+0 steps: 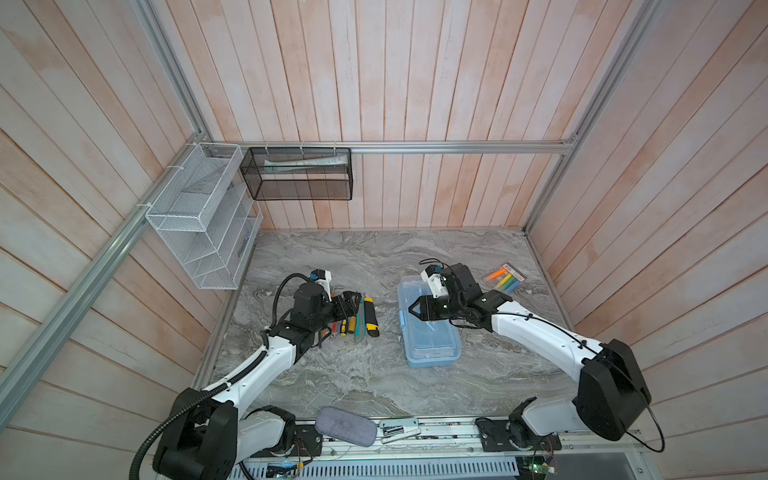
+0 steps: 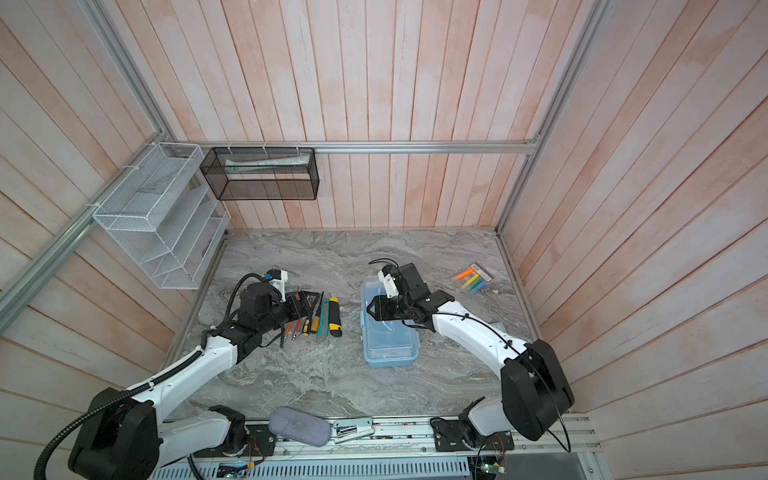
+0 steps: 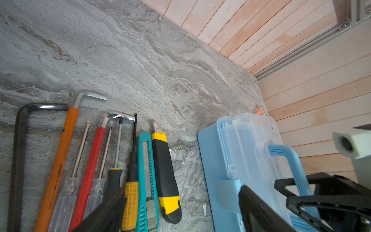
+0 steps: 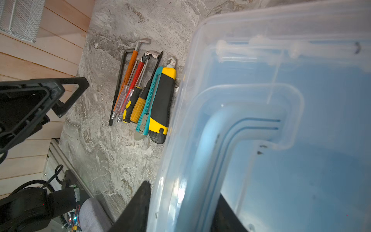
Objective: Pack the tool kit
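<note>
Nearest the lens, at the bottom edge of both top views, the grey pouch point(image 1: 345, 426) lies at the table's near edge between the two arm bases.

Up to the middle of the frame now. The light-blue box point(image 1: 432, 345) sits right of centre on the marbled tabletop point(image 1: 374, 257), clear lid on, its long side running up and down the picture. Right gripper point(image 1: 413, 309) is over the box's upper half, reaching in from the right, tips at the box's left edge. From the right wrist camera, one black finger point(image 4: 136, 211) sits outside the lid's rim and the other inside it, with the rim and the blue handle point(image 4: 220, 130) between them. The jaws are apart, but whether they press on the plastic I cannot tell.

Left of centre, the loose tools lie in a tight row, side by side: black hex key point(image 3: 19, 160), orange-sleeved hex key point(image 3: 59, 160), red-sleeved hex key point(image 3: 92, 164), clear-handled screwdrivers point(image 3: 66, 196), yellow-handled screwdriver point(image 3: 130, 200), teal cutter point(image 3: 145, 170) and yellow-black utility knife point(image 3: 165, 176). The knife is nearest the box, with a strip of bare table between them. Left gripper point(image 1: 352, 300) hovers over the upper end of that row, jaws spread wide, nothing between them.

Far right, on the upper part of the tabletop and well apart from the box, lies the pack of coloured markers point(image 1: 507, 277).
</note>
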Motion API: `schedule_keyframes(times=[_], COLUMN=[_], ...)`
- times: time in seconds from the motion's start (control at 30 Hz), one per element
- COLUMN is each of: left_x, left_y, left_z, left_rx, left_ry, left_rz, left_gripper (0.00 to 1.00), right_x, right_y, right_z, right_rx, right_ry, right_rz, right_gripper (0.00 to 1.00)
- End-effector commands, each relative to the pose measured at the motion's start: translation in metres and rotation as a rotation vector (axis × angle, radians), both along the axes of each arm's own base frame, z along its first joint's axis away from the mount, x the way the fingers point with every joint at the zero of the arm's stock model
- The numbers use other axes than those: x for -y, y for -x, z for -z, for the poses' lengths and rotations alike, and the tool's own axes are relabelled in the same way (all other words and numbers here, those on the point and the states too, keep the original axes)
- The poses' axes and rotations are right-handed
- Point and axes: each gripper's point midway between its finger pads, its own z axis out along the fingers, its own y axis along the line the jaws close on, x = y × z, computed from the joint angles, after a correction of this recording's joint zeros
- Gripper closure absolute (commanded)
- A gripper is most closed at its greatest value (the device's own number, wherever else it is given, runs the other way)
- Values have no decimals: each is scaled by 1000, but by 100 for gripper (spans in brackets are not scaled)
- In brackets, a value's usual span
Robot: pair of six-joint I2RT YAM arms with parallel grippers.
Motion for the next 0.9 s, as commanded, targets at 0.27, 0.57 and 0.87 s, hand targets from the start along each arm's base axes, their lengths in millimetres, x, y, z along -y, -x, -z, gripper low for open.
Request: schedule_keyframes(times=[0.27,0.57,0.87], left_x=[-6,4,40], left_y=[-4,-8,-2], left_z=[2,0,-6], left_rx=[15,25,30], left_ry=[-43,2,234], left_rz=[-28,1,118], left_gripper=[10,10,11], right_x=[4,-1,42], right_y=[3,-21,-46], right_z=[12,-31,-76], right_rx=[-31,-39,-82], right_ry=[30,-269,-715], right_rz=[13,46,111], right_gripper=[88,100,100])
